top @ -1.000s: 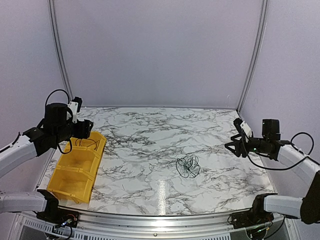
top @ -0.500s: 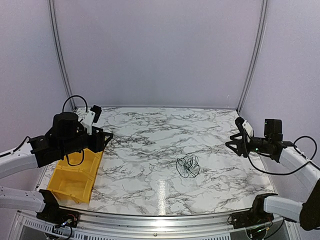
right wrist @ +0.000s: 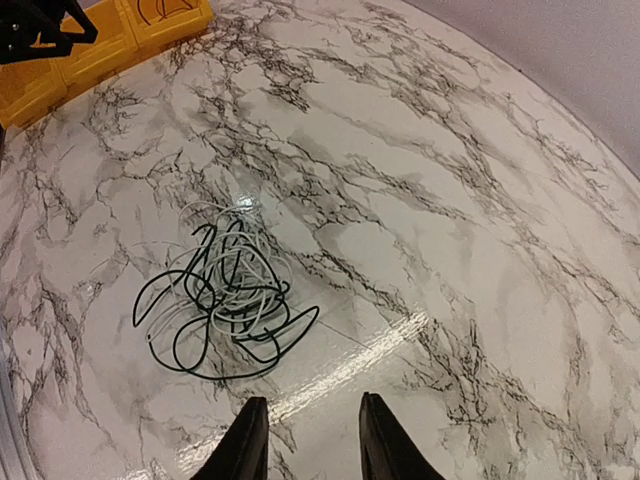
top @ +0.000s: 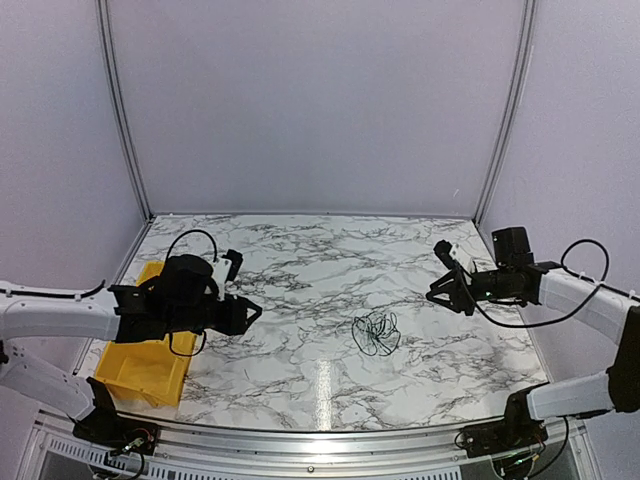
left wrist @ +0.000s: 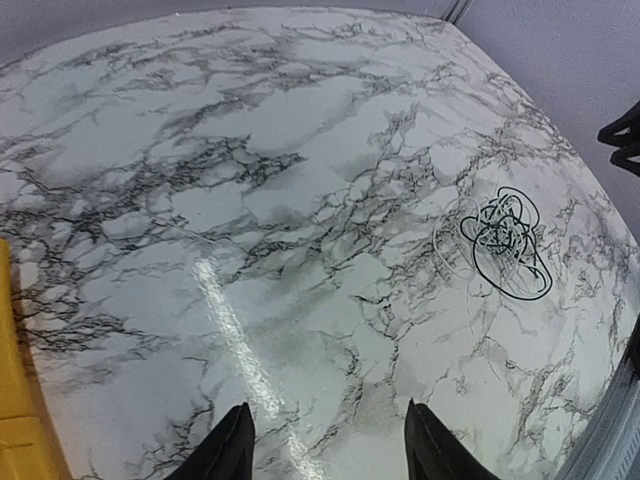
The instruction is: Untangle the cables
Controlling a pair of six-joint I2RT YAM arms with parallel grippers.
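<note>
Both arms hang above the marble table (top: 300,255), and the cables (top: 376,334) lie loose between them, right of the middle and toward the near edge.

From above the cables are only a small dark scribble. The right wrist view shows overlapping black loops with paler strands among them, flat on the table just beyond the fingers. The left gripper (top: 250,312) hovers well to the left of them, its fingers apart and holding nothing. The right gripper (top: 440,290) hovers to their far right, its fingers parted more narrowly and also holding nothing. A yellow bin (top: 140,362) sits at the left edge, and the left arm hides part of it from above.
</note>
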